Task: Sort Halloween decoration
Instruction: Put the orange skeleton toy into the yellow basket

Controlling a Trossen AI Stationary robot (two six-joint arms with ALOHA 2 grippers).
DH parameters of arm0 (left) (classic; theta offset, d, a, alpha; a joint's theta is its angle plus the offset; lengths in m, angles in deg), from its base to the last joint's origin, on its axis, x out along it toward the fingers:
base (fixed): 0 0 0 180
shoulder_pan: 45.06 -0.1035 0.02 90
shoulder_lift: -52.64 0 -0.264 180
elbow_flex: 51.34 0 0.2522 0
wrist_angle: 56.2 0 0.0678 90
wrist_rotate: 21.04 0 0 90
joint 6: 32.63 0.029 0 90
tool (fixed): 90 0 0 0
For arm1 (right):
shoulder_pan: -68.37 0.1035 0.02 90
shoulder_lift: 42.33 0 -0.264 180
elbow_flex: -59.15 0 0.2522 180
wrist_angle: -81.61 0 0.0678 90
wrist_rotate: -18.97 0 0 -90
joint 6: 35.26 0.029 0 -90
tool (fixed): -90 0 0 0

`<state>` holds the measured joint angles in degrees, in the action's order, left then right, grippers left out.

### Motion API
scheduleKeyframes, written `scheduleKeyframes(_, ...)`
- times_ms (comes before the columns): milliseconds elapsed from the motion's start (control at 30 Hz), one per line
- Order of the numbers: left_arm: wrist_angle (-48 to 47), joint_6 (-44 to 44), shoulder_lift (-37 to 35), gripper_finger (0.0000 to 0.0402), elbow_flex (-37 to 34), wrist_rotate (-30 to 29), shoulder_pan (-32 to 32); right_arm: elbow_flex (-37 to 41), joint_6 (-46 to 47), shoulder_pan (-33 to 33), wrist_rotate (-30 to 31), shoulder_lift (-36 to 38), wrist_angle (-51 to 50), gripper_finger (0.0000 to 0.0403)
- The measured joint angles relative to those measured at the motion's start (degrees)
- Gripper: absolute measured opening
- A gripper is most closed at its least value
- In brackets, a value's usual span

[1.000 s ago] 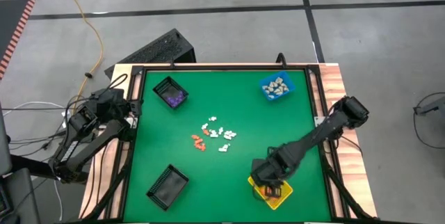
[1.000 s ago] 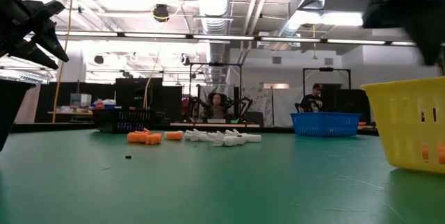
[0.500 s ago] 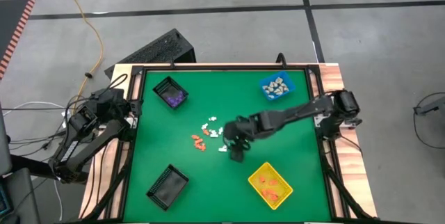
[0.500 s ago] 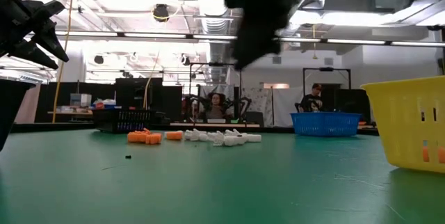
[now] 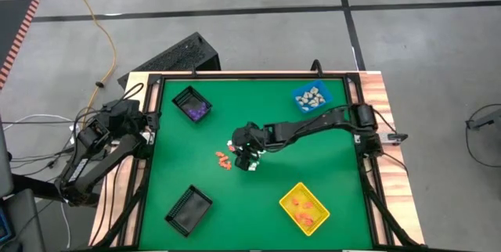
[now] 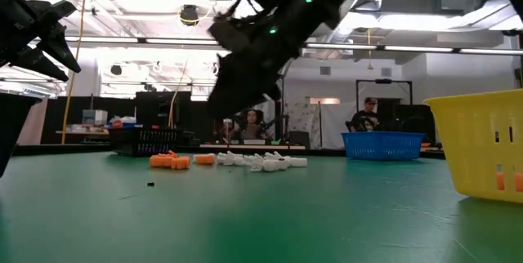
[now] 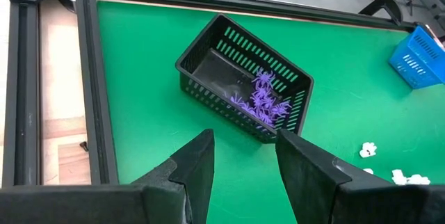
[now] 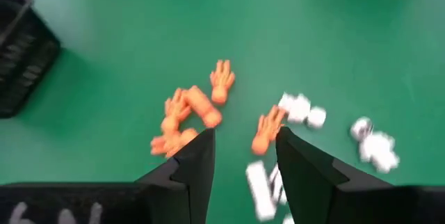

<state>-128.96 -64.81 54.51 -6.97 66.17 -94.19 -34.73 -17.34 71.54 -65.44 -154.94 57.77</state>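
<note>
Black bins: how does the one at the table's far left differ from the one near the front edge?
The far black bin holds purple pieces; the near black bin looks empty from above. The far bin sits by the table's far left corner, the near bin by the front edge, each turned at its own angle. Both are black slatted rectangular bins of similar size.
</note>
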Motion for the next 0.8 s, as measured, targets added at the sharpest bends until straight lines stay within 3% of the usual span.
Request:
scheduleKeyframes(167,0.0,0.0,0.0,0.0143,0.0,0.0,0.0,-6.2,-4.3,0.2,3.2,-5.4,-0.6,0.0176)
scheduleKeyframes(300,0.0,0.0,0.0,0.0143,0.0,0.0,0.0,-10.2,-4.2,0.2,5.6,-8.5,-6.6,0.0176)
scheduleKeyframes(800,0.0,0.0,0.0,0.0143,0.0,0.1,0.0,-10.6,-1.3,-1.1,6.5,-10.1,-7.8,0.0176)
